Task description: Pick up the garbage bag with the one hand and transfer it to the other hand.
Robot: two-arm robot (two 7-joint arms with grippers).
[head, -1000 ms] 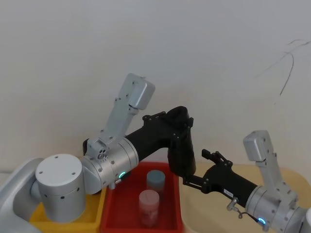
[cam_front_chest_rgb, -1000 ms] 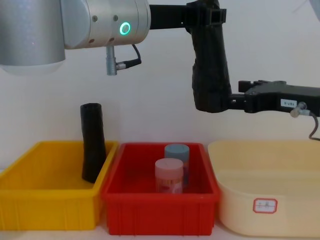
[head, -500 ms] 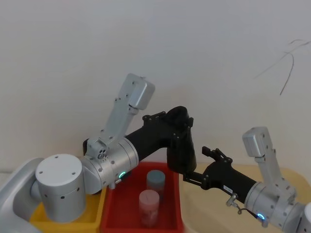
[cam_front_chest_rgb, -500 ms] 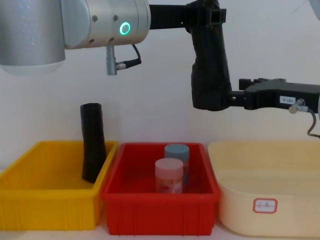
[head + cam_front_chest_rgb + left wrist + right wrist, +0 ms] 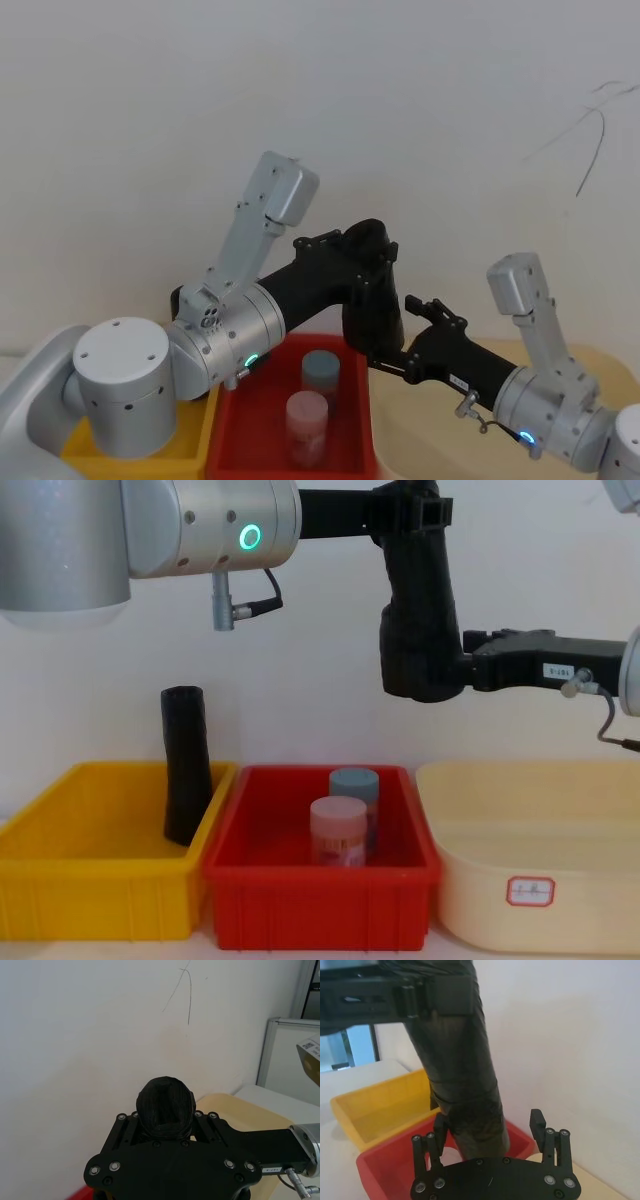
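left gripper (image 5: 412, 508) clamps bag (image 5: 420, 630) top, axis vertical, upper centre; right gripper (image 5: 489, 1125) spread wide, straddling its lower end.

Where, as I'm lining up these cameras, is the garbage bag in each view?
Head: garbage bag at centre, hanging from the left gripper, right gripper at its lower end.
Chest: garbage bag upper middle, right of centre.
Left wrist: its end pokes up between the left gripper's fingers.
Right wrist: it stands between the right gripper's open fingers.
Shared landmark: red bin beneath it.
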